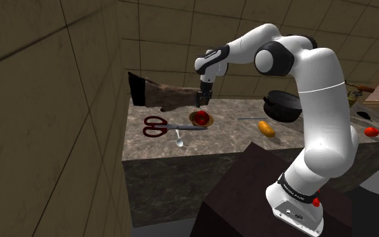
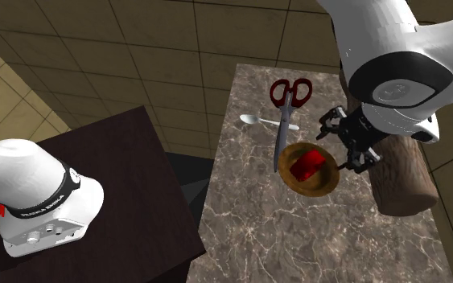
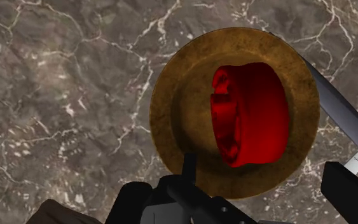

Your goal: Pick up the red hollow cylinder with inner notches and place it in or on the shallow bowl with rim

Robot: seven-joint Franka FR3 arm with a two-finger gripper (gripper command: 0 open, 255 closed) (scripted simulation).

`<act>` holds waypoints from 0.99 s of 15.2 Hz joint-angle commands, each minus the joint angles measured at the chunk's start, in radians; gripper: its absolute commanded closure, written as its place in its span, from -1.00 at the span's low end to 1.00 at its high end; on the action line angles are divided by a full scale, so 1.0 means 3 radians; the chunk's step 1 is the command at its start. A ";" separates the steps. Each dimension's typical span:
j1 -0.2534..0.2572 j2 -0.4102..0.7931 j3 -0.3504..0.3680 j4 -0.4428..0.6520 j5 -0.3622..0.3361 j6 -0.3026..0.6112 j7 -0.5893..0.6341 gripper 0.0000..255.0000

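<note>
- Claw (image 2: 347, 143) hangs just above the shallow bowl (image 2: 317, 190), over the part of its rim nearest the log. Its two black fingers (image 3: 348, 191) stand wide apart and clasp nothing (neither bowl nor cylinder touches them).
- The red hollow cylinder (image 3: 254, 114) lies on its side inside the bowl, down in the well. One open end is turned so that the lumpy notches of its inner wall show in the wrist view.
- The bowl is brown with a broad flat rim, and it sits on a marbled grey-brown counter (image 2: 249, 233).
- A pair of scissors (image 2: 290, 92) with red handles lies beside the bowl. Its grey blades run along the bowl's rim (touching or just clear, I cannot tell), and its handles point away from the bowl.
- A pale spoon (image 2: 257, 120) lies by the scissors, a little apart from the bowl.
- A brown log (image 2: 401, 181) lies just beside the bowl, on the side away from the spoon.
- A grey utensil (image 1: 250, 119) lies near the bowl, on the side toward the arm's stand.
- An orange thing (image 1: 267, 128) lies beyond that utensil, farther from the bowl.
- A black pot (image 1: 282, 108) stands well apart from the bowl, behind the orange thing in the shoulder view.
- The dark stand (image 2: 96, 193) carries the arm's white base and is well apart from the bowl, off the counter.
</note>
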 commanded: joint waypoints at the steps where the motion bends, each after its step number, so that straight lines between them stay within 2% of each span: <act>1: 0.0000 0.0000 0.0000 0.0000 0.0000 0.0000 0.0000 -1.00; 3: 0.0000 0.0000 0.0000 0.0000 0.0000 0.0000 0.0000 -1.00; 7: -0.0021 -0.0142 -0.0049 0.0209 -0.0075 -0.0345 0.0051 -1.00; 15: -0.0021 -0.0142 -0.0049 0.0209 -0.0075 -0.0345 0.0051 -1.00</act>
